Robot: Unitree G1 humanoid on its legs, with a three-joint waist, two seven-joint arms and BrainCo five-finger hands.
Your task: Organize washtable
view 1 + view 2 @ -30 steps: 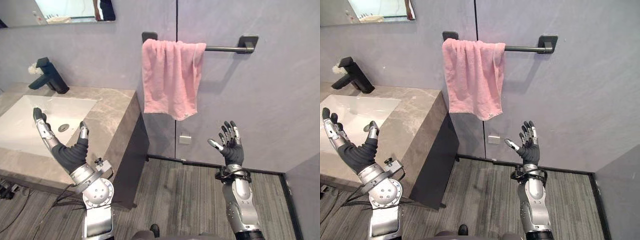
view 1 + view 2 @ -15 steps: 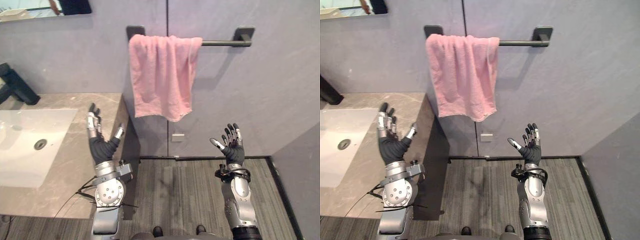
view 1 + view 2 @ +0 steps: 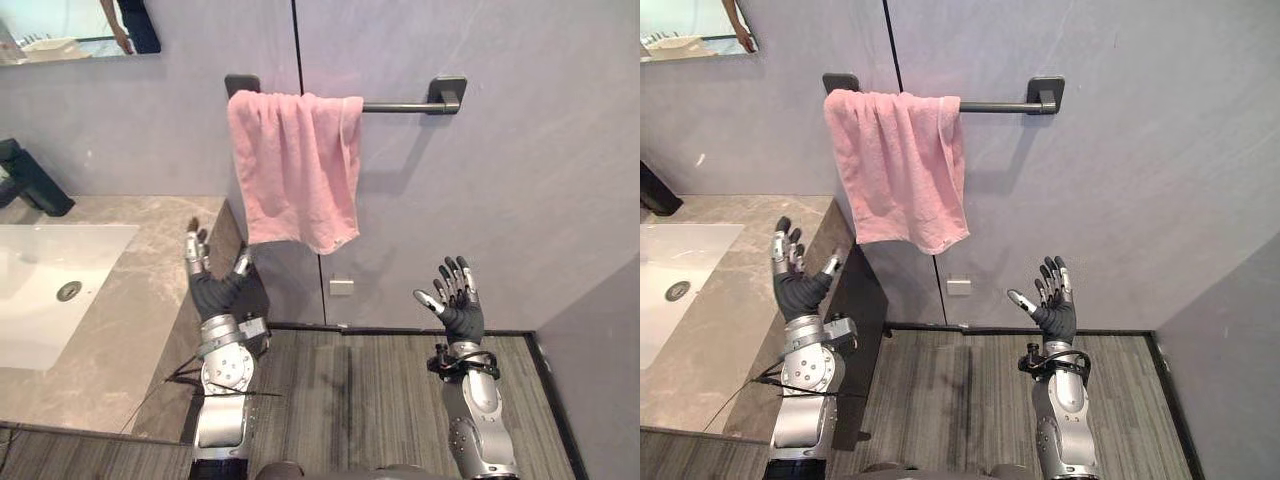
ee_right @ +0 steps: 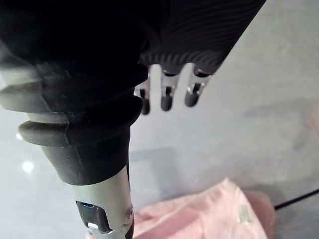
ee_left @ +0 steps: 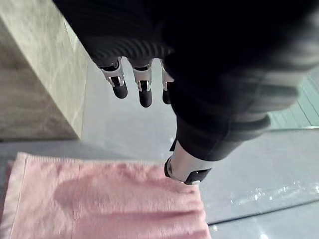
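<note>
Left eye view: towel [image 3: 293, 165] lengthwise downward

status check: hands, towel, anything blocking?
Left hand open, raised by the counter corner. Right hand open, raised, holding nothing. Pink towel hangs bunched on the wall bar, untouched. Nothing between hands and towel.

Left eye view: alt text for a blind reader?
A pink towel hangs on a dark wall bar. Below it, the left hand, by the corner of the stone counter, and the right hand are raised open, holding nothing.
</note>
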